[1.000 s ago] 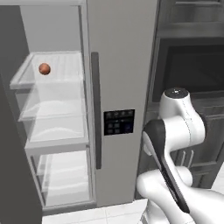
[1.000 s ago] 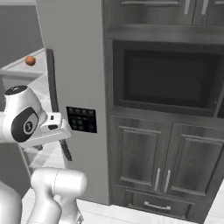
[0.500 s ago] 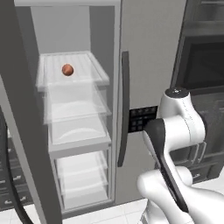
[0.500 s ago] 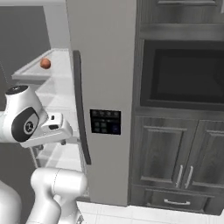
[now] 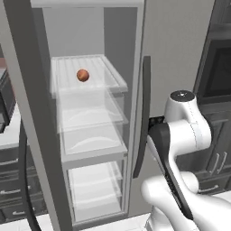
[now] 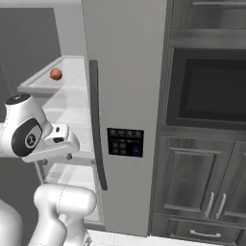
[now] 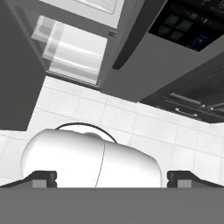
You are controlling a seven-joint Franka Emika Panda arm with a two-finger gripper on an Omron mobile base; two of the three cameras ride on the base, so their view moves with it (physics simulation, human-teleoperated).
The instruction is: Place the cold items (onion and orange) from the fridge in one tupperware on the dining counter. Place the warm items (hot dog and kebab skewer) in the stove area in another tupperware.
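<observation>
White floor tiles (image 7: 144, 127) run under the robot up to the foot of a grey fridge (image 6: 127, 57) set among dark cabinets (image 6: 206, 187). Nearest, the gripper (image 7: 111, 177) points down at the floor, its two finger tips (image 7: 43, 178) standing wide apart with nothing between them. Beyond it, the fridge's left door (image 5: 31, 113) hangs open while the right one, with one long dark handle (image 5: 143, 117) and one dark control panel (image 6: 125, 142), is shut. Inside, I count three clear shelves (image 5: 92, 140) stacked one above another. On the top shelf, toward the front, sits one round reddish-brown item, either the onion or the orange (image 5: 82, 75); it is too small to tell. One dark built-in oven (image 6: 211, 89) sits to the right of the fridge.
</observation>
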